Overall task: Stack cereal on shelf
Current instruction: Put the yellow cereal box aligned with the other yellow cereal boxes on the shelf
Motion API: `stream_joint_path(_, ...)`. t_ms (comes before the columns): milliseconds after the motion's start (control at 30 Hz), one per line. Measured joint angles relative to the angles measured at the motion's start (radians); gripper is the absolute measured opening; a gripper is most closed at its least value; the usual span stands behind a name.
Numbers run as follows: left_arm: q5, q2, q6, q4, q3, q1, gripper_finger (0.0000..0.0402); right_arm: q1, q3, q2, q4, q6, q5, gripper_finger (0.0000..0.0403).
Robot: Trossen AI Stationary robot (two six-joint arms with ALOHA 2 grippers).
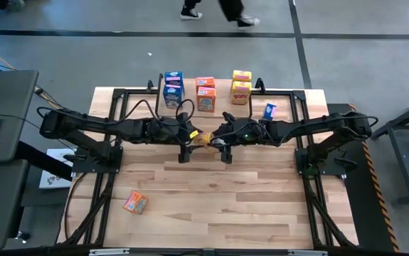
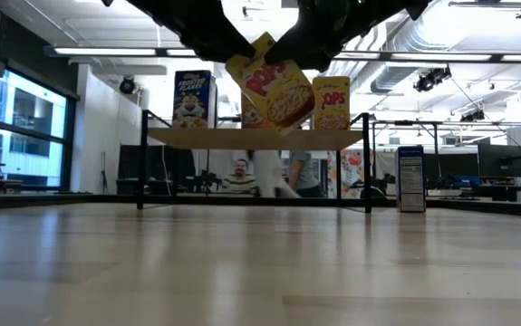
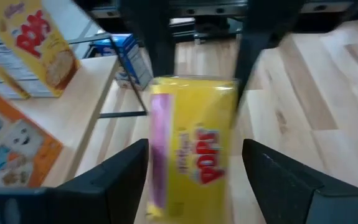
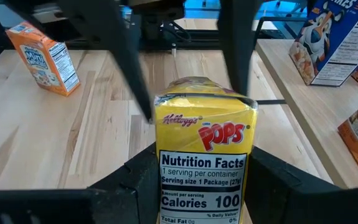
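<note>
One small yellow cardboard cereal box [image 4: 203, 163] is hanging above the surface [image 1: 218, 192], clamped between the right gripper [image 4: 197, 177] jaws; the left gripper [image 3: 194, 171] jaws are standing spread, flanking it without contact.

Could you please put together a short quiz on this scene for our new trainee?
1. True or false: the shelf has no cereal on it yet.
2. Which gripper is shut on the raised yellow box? A) left B) right C) neither
3. Fill in: the lone box lying on the table near its front-left corner is ___ in colour.

Key:
1. False: blue, orange and yellow boxes already stand on it.
2. B: the right gripper holds it; the left gripper is open, with its fingers clear of the box's sides.
3. Orange: the orange box.
</note>
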Motion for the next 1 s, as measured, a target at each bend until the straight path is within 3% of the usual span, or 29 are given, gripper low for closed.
stream_joint_path(633,-0.114,-0.114,0.026,-0.011,0.002,-0.061,0.0255,0.003,0.0,-0.047,-0.089,-0.025,0.032,0.0173)
stream_joint_path(1000,-0.112,-0.16,0.018,-0.019,0.002,-0.061,0.0255,-0.009,-0.012,-0.24,-0.187,-0.15,0.084,0.0173)
